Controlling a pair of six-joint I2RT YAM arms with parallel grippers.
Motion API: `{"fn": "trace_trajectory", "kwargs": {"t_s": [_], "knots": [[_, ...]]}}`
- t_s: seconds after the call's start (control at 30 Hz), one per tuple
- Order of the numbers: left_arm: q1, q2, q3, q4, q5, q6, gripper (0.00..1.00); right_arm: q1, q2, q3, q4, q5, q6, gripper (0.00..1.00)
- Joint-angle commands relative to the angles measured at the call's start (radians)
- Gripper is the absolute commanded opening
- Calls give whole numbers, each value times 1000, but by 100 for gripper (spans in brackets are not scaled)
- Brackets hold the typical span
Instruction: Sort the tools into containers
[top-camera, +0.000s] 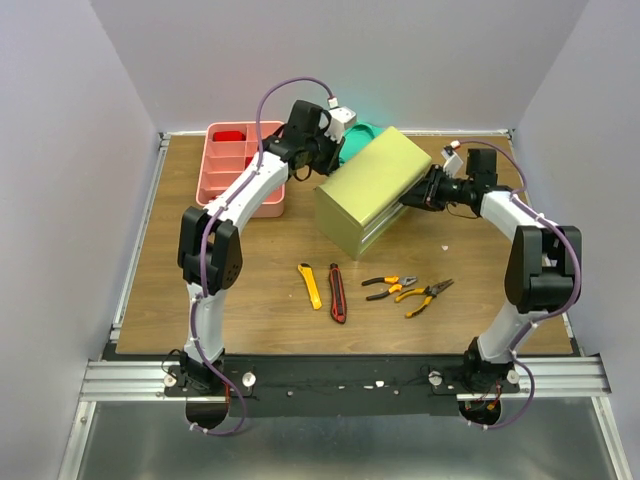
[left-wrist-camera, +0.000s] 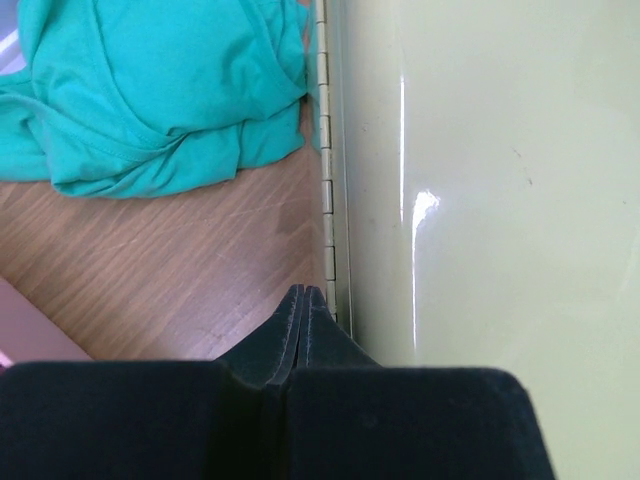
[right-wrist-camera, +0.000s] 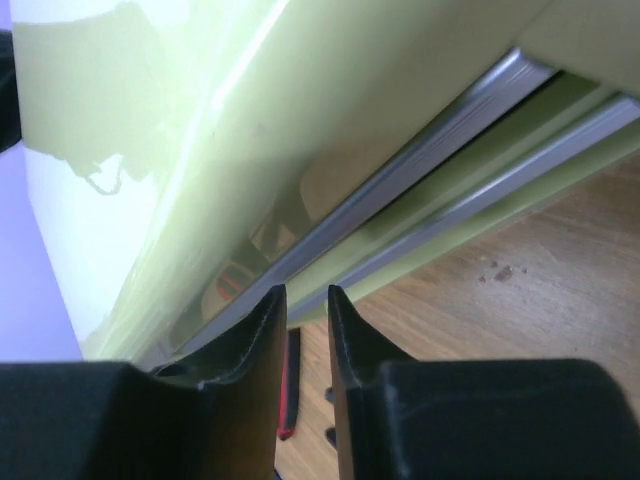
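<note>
Plainly, nothing had been sorted yet. The yellow utility knife (top-camera: 311, 286), the red-black knife (top-camera: 337, 293), the left pliers (top-camera: 389, 287) and the right pliers (top-camera: 428, 294) all lay loose on the desk (top-camera: 230, 300), near of the olive chest (top-camera: 372, 185) and between the two arms. The pink tray (top-camera: 202, 180) sat at the far left. The chest stood skewed, its long axis running from near left to far right and its drawer face turned toward the near right. The right tool (right-wrist-camera: 305, 300) was up against that face. Its fingers were parted by a narrow gap with nothing between them, their tips just short of the silver drawer rails (right-wrist-camera: 420, 170), which ran slantwise across the wrist view. The left tool (left-wrist-camera: 302, 298) was pressed together on nothing, its tip just beside the hinge (left-wrist-camera: 328, 180) along the chest's far-left edge, with the green cloth (left-wrist-camera: 150, 90) bunched beyond it. Judging from this, the step in hand was opening a drawer. The right arm was the nearer one to the drawer face, and a pull would run crosswise to the rails, toward the near right. The left tool looked placed to brace the chest from behind, since the box seemed likely to slide.
</note>
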Motion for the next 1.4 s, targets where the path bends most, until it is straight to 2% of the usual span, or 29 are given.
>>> {"fn": "trace_trajectory", "kwargs": {"t_s": [0.0, 0.03, 0.1, 0.13, 0.2, 0.27, 0.3, 0.33, 0.4, 0.43, 0.53, 0.57, 0.63, 0.73, 0.9, 1.0, 1.37], "knots": [[-34, -61, 40, 12, -226, -9, 7, -2, -113, -14, -137, 33, -105, 45], [-34, -67, 50, 23, -258, 5, 19, -18, -127, -46, -159, 34, -108, 55], [-34, -85, 65, 27, -332, 17, 33, -40, -163, -79, -173, 39, -112, 61], [-34, -93, 68, 26, -369, 27, 44, -60, -175, -123, -163, 39, -105, 64], [-33, -116, 65, 23, -371, 33, 49, -81, -199, -169, -132, 8, -89, 66], [-31, -145, 56, 14, -316, 27, 54, -108, -215, -253, -28, -57, -35, 68], [-30, -154, 51, 9, -267, 25, 54, -114, -236, -290, 34, -79, -10, 69], [-26, -164, 44, 6, -177, 24, 54, -115, -248, -328, 185, -88, 15, 70], [-23, -188, 13, 10, -80, -4, 55, -115, -249, -430, 330, -104, 102, 70], [-17, -194, 1, 20, 36, -7, 55, -115, -211, -456, 478, -117, 146, 70], [-13, -197, -33, 29, 166, -7, 54, -115, -120, -499, 740, -154, 332, 68], [-13, -188, -38, 29, 231, -9, 53, -115, -71, -504, 805, -157, 408, 68], [-13, -176, -33, 30, 283, -38, 51, -114, -23, -495, 910, -160, 458, 67], [-17, -150, -38, 34, 318, -70, 49, -114, 40, -464, 993, -159, 512, 66], [-46, -144, -73, 26, 268, -36, 48, -101, 115, -401, 988, -139, 532, 66], [-60, -150, -75, 14, 251, -10, 48, -92, 153, -379, 1061, -133, 584, 65], [-82, -161, -108, 6, 215, -9, 48, -36, 253, -306, 1023, -68, 610, 59]]}}
